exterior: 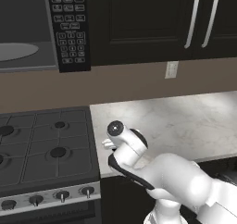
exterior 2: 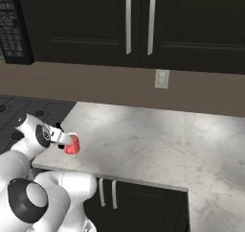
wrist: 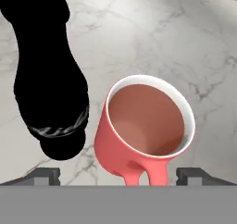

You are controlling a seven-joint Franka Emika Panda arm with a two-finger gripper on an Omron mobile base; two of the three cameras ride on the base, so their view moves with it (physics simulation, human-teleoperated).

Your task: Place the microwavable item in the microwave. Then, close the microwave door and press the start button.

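Gripper (wrist: 118, 176) fingers stand apart at the bottom of the hand view, one dark tip (wrist: 46, 176) at the left and one at the right, with the red cup (wrist: 143, 130) between them; the jaws are spread wider than the cup and I see no contact with its wall. That cup sits on the white marble counter (wrist: 139, 38), its rim pale and its inside a brownish red (whether that is liquid or just the cup's colour I cannot tell). Just left of the cup stands the black cola bottle (wrist: 46, 79), close beside it; any label on it is too dark to read, apart from a faint pale band low on its body.

From the right base view the cup (exterior 2: 72, 145) is near the front left corner of the counter (exterior 2: 158, 140), at the end of the white arm (exterior 2: 33, 135). From the left base view the arm (exterior: 134, 156) reaches over the counter's (exterior: 185, 121) front edge, just right of the gas stove (exterior: 46, 146) and its knobs (exterior: 61, 196).

Up at the far left hangs the microwave (exterior: 28, 33), open, showing its grey interior and round turntable plate (exterior: 16, 51). Its keypad panel (exterior: 69, 28) carries rows of small pale buttons, the lettering too small to read. Dark cabinets (exterior: 139, 24) with silver handles (exterior: 190, 20) fill the wall to the right, and a pale wall outlet (exterior: 171, 70) sits below them.
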